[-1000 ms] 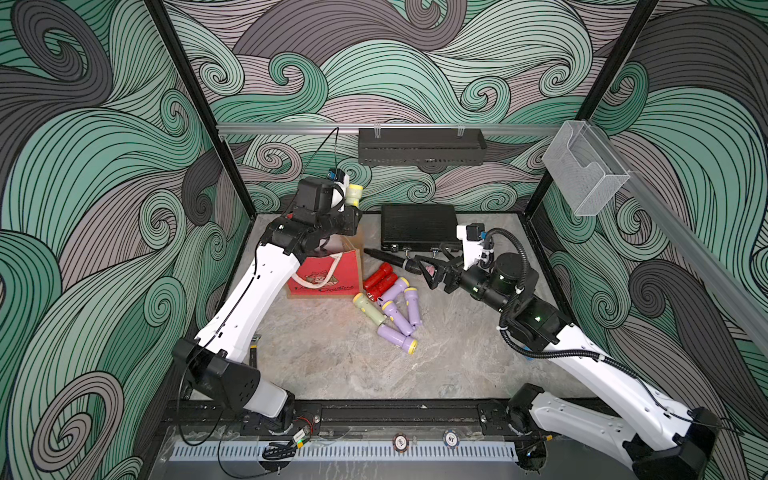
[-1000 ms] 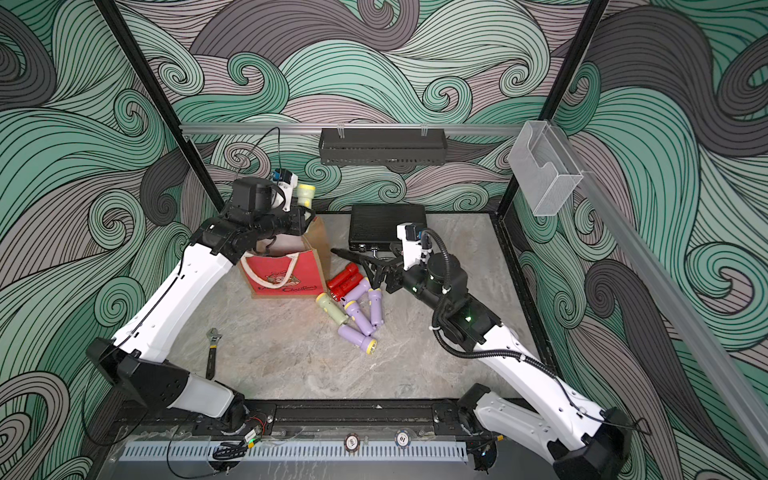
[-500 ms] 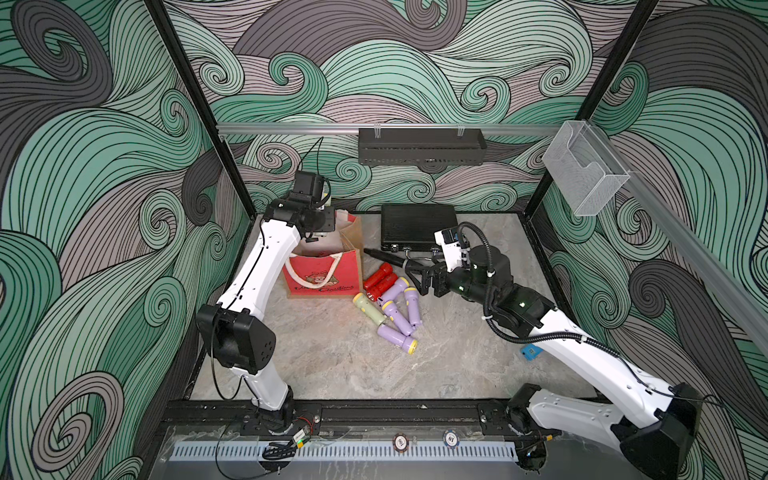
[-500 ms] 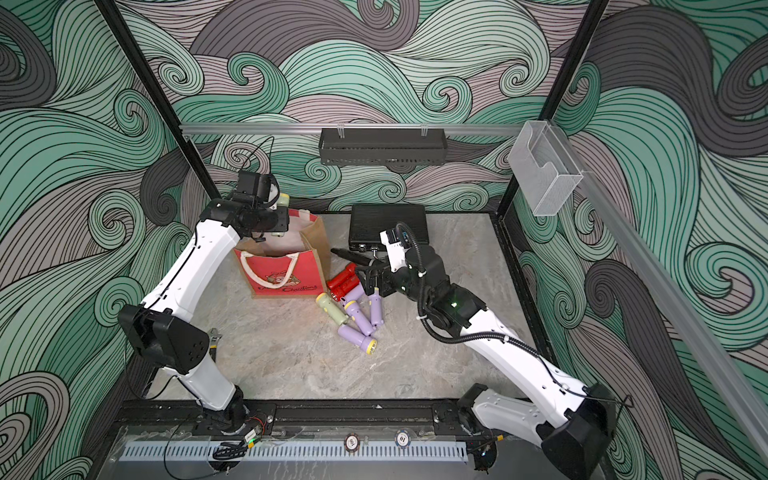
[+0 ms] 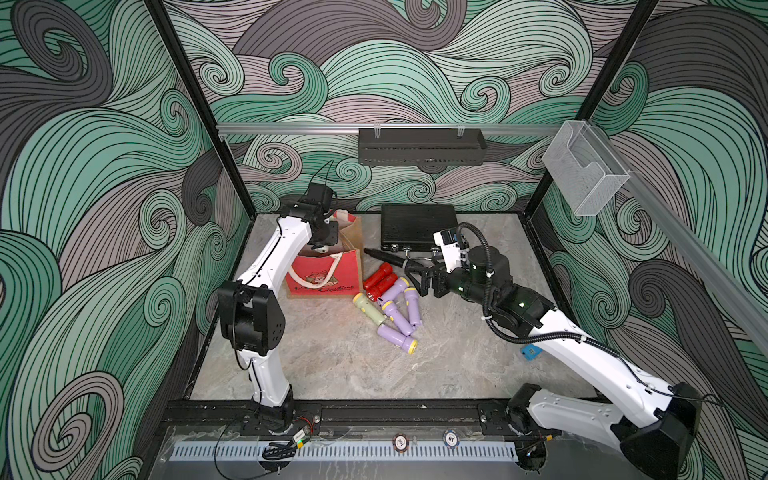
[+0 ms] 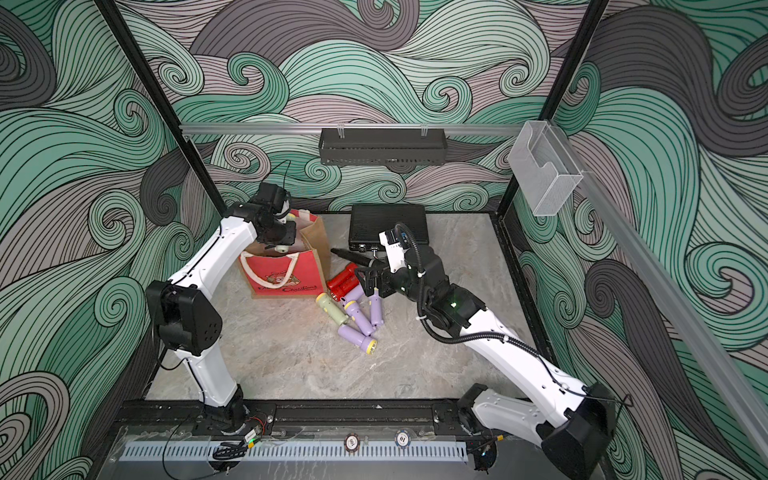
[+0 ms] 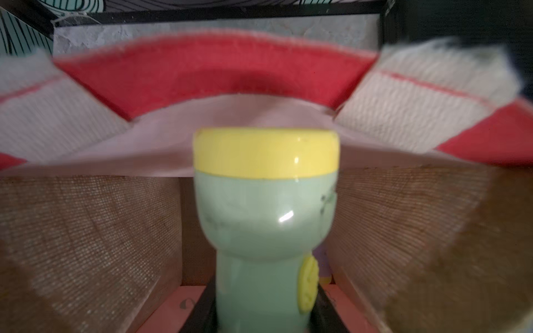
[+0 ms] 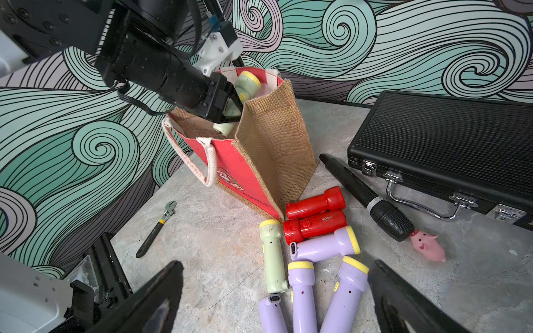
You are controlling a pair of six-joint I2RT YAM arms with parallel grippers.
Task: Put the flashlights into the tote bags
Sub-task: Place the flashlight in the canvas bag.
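The tote bag (image 5: pixel 324 278) (image 6: pixel 282 278) (image 8: pixel 230 161) stands upright, with a red front, brown sides and rope handles. My left gripper (image 5: pixel 326 241) (image 8: pixel 233 106) (image 7: pixel 262 317) reaches into the bag's open mouth, shut on a pale green flashlight with a yellow head (image 7: pixel 265 201) (image 8: pixel 248 83). Right of the bag, flashlights lie in a heap on the table: two red ones (image 5: pixel 378 278) (image 8: pixel 315 213), a pale green one (image 5: pixel 370 309) (image 8: pixel 272 259) and several lilac ones (image 5: pixel 399 336) (image 8: pixel 302 297). My right gripper (image 5: pixel 419 278) (image 6: pixel 370 282) (image 8: pixel 277 263) hovers open well above the table, holding nothing.
A flat black ribbed case (image 5: pixel 417 226) (image 8: pixel 447 144) lies at the back. A black microphone-like stick (image 5: pixel 384 257) (image 8: pixel 360 190) lies between the case and the heap. A pink pig figure (image 8: pixel 428 243) sits by the stick's head. A wrench (image 8: pixel 157 227) lies left of the bag.
My left gripper has come down from high behind the bag into its mouth, still holding the green flashlight. My right gripper has come down a little.
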